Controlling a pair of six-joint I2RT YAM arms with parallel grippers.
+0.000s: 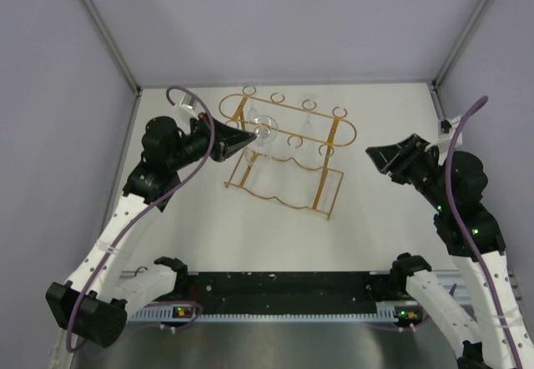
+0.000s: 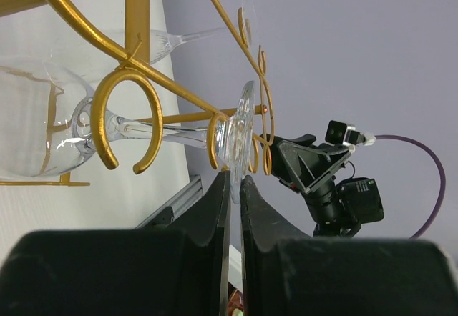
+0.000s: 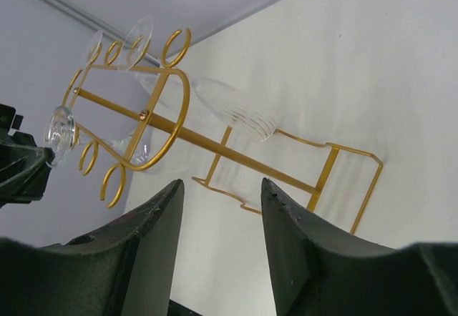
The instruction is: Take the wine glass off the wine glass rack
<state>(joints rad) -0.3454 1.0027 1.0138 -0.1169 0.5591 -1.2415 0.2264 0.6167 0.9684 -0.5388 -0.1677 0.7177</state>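
Observation:
The gold wire wine glass rack point(image 1: 326, 169) stands at the middle back of the table. A clear wine glass point(image 1: 265, 128) hangs in its left rails. In the left wrist view the wine glass point(image 2: 179, 134) lies with its bowl to the left, its stem through the curled loops of the rack point(image 2: 136, 16), and its foot towards me. My left gripper point(image 2: 235, 181) is shut on the rim of that foot; it also shows in the top view point(image 1: 249, 139). My right gripper point(image 3: 220, 187) is open and empty, right of the rack point(image 3: 207, 141), and appears in the top view point(image 1: 380, 156).
A second clear glass with a ribbed bowl point(image 3: 236, 109) hangs further along the rack; its stem shows in the left wrist view point(image 2: 182, 38). Grey walls enclose the white table point(image 1: 250, 235) on three sides. The arm bases sit at the near edge.

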